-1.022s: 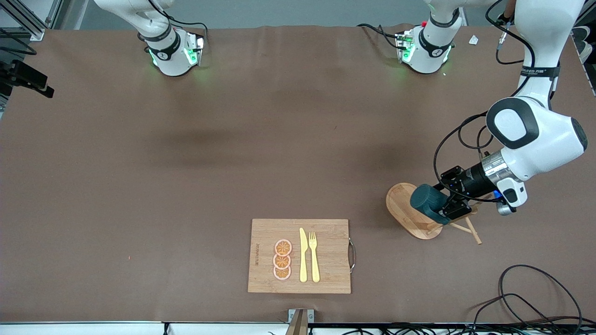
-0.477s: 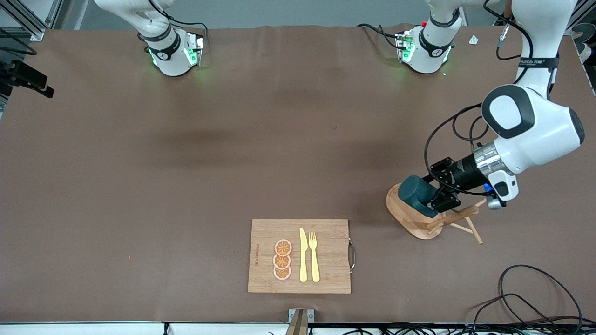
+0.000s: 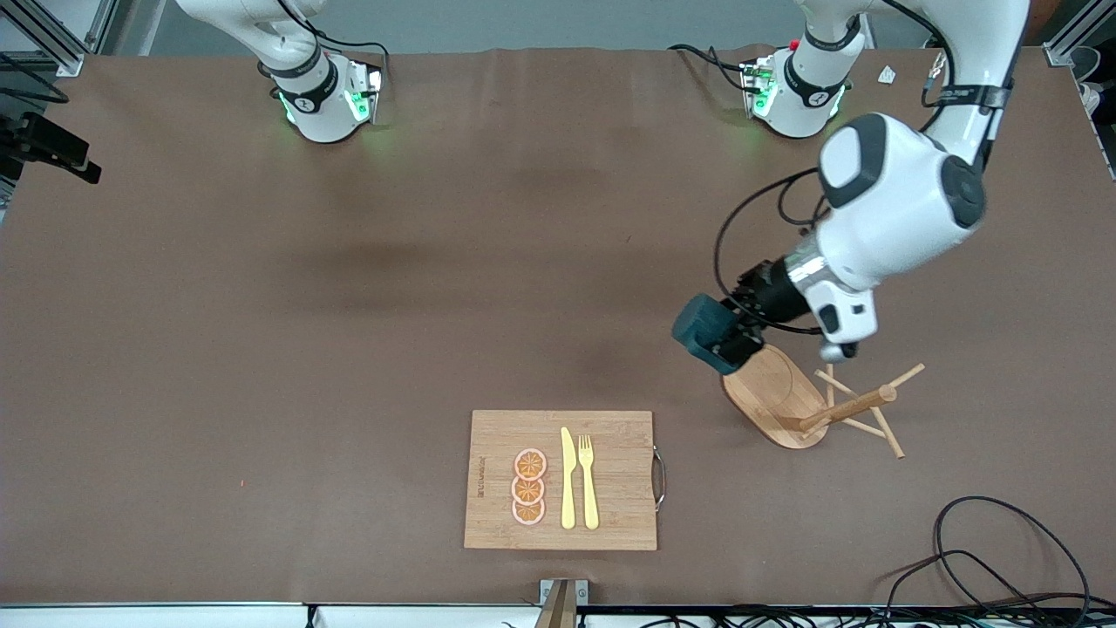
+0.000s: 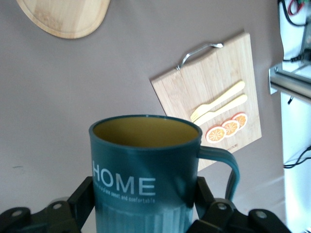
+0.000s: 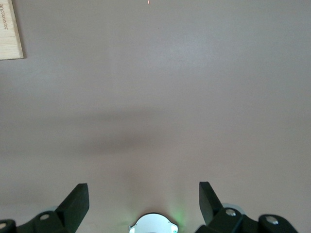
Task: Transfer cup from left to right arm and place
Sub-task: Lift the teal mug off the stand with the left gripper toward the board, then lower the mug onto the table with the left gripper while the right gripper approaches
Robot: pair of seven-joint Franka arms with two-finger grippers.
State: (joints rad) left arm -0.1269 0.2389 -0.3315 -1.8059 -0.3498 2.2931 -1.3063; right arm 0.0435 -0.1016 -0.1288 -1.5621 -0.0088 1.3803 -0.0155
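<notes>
The dark teal cup [image 3: 708, 331], lettered HOME and yellowish inside, is held clamped in the left end effector [image 3: 732, 336] above the counter [image 3: 436, 305] beside the peg rack [image 3: 785, 401], while the right end effector [image 5: 143, 204] waits wide apart, holding nothing.

Both arms are shown with glossy white shells, black bands at the joints and green lamps at the round bases. On the left arm a silver wrist collar, looping black cables and a black hand [image 3: 731, 342] are seen. The right hand [image 5: 144, 204] is shown with black fingers [image 5: 77, 201] fastened with screws.
</notes>
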